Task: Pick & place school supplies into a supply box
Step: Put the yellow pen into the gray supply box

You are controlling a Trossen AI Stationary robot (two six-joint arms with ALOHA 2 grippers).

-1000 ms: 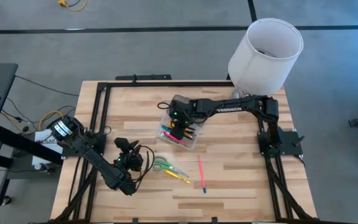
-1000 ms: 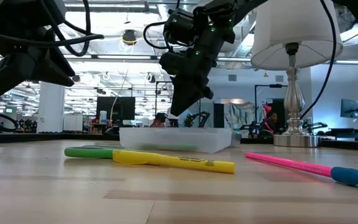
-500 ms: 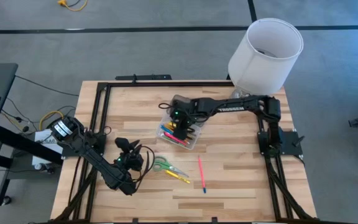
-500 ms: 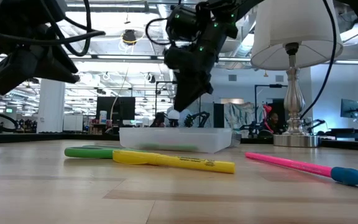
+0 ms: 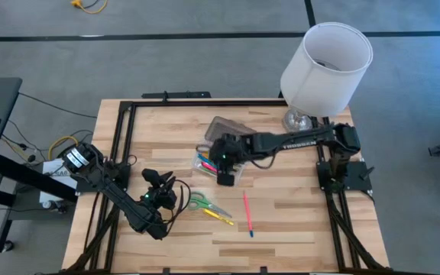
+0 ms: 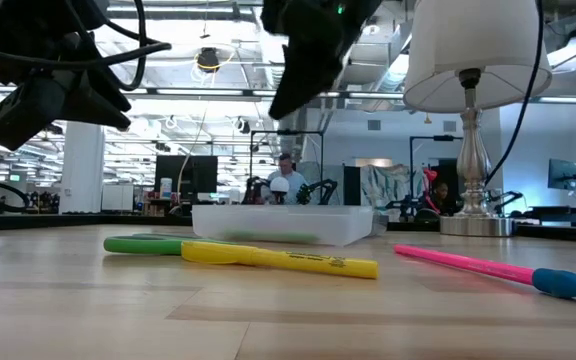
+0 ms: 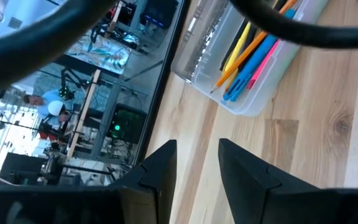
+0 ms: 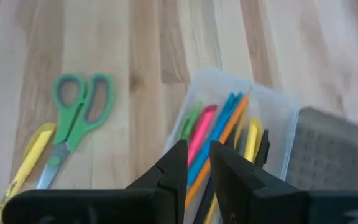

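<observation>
The supply box [image 5: 207,161] stands at mid-table with its grey lid [image 5: 224,124] open toward the far edge. Pens and pencils [image 8: 219,134] lie inside it. My right gripper [image 8: 195,154] hangs above the box's near end [image 5: 225,179], narrowly open, with nothing between its fingers. Green-handled scissors [image 5: 199,202], a yellow highlighter [image 5: 220,218] and a pink pen with a blue cap [image 5: 247,214] lie flat on the table near the front. My left gripper [image 5: 153,179] waits left of the scissors, open and empty [image 7: 197,163].
A white lamp [image 5: 325,65] stands at the far right corner on a metal foot [image 6: 473,222]. A black frame [image 5: 128,137] runs along the table's edges. Bare wood lies to the right of the pink pen.
My right gripper has come up from just above the supply box and moved toward the table's near edge, rolling at the wrist on the way. It now hangs well above the box. The pens stay in the box, and the things on the table have not moved.
</observation>
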